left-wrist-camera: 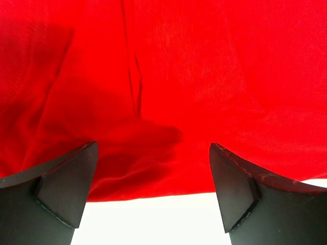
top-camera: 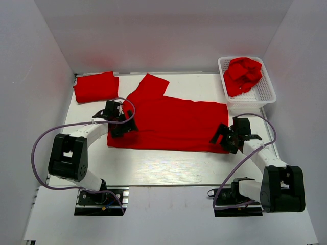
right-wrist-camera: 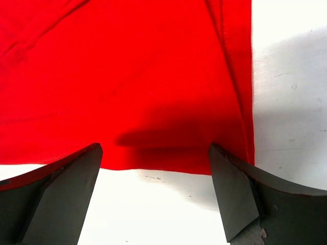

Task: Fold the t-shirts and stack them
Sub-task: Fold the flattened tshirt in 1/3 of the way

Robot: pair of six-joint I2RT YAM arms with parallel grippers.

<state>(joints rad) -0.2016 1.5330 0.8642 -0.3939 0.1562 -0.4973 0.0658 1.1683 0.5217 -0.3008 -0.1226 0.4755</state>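
Note:
A red t-shirt point(top-camera: 173, 125) lies spread flat across the middle of the table, one sleeve pointing to the back. A folded red t-shirt point(top-camera: 95, 87) lies at the back left. More red t-shirts point(top-camera: 243, 74) are crumpled in the white basket. My left gripper point(top-camera: 119, 124) is open and empty over the spread shirt's left part, near its front edge point(left-wrist-camera: 153, 153). My right gripper point(top-camera: 226, 137) is open and empty at the shirt's front right corner point(right-wrist-camera: 225, 148). Both hover just above the cloth.
The white mesh basket point(top-camera: 268, 92) stands at the back right. White walls close the table on three sides. Purple cables loop from both arms. Bare white table point(top-camera: 168, 166) lies in front of the shirt.

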